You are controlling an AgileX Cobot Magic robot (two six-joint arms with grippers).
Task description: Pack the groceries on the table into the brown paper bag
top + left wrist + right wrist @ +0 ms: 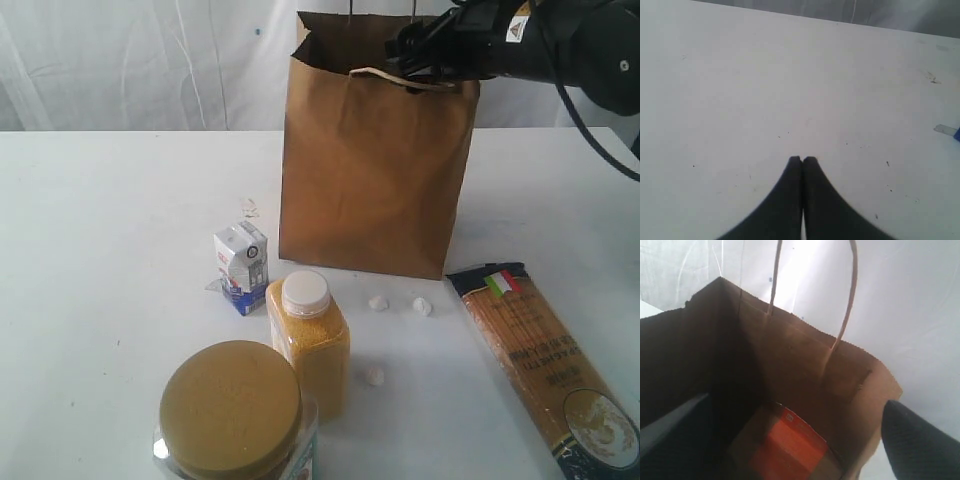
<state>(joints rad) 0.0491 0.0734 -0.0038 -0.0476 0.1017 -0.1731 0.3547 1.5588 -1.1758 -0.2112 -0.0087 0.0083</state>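
Brown paper bag (375,170), red-brown foil pouch (790,445) inside; right jaws apart, left jaws clenched.

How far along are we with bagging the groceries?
Done: a red-orange pouch lies inside the brown paper bag. In hand: nothing; the right pincer hangs open over the bag's mouth, and the left pincer is shut above bare table. Left: small carton, yellow bottle, yellow-lidded jar and spaghetti packet, all on the table.

Pouch (790,447) in bag (795,357) (carton (242,262) beside)
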